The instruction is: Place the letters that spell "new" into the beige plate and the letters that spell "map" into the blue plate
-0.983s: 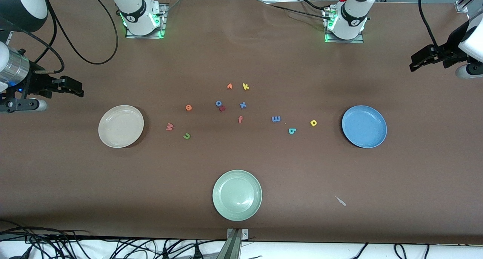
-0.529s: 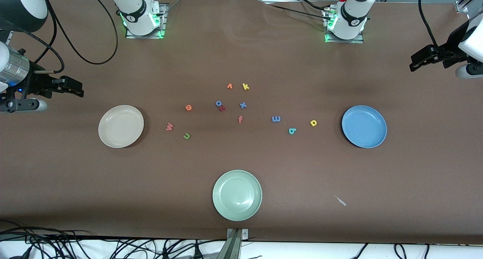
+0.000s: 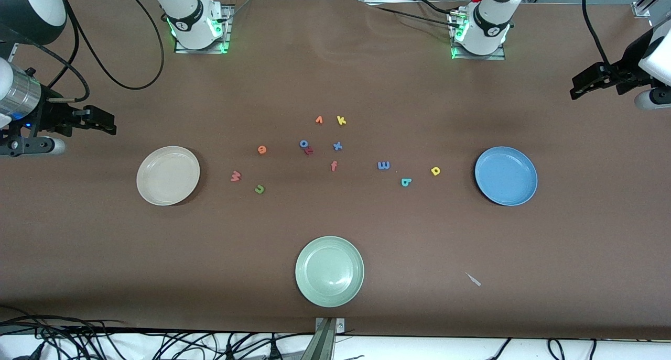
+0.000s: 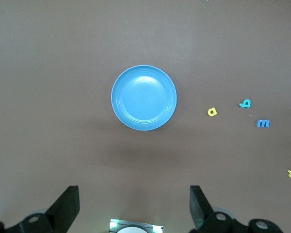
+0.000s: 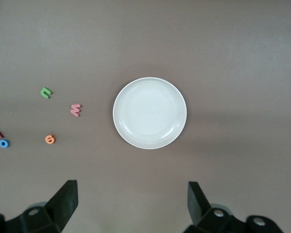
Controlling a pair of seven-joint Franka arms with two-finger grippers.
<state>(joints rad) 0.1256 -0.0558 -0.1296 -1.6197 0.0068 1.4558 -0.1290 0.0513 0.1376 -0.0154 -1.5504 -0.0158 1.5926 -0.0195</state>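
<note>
While both my plates sit bare, none of the six letters has been sorted yet.

My right gripper (image 5: 131, 206) hangs high with its jaws spread wide and holding nothing, over the beige plate (image 3: 149, 192) at the right arm's end of the table; the salmon "w" (image 3: 235, 176), green "n" (image 3: 259, 189) and orange "e" (image 3: 262, 149) lie on the cloth beside that plate, toward the table's middle, well apart from my fingers. My left gripper (image 4: 134, 206) hangs likewise wide open and empty over the blue plate (image 3: 527, 189) at the left arm's end; the yellow "a" (image 3: 435, 171), teal "p" (image 3: 406, 182) and light-blue "m" (image 3: 383, 165) lie in a loose row beside it. All six picks remain, I judge.
</note>
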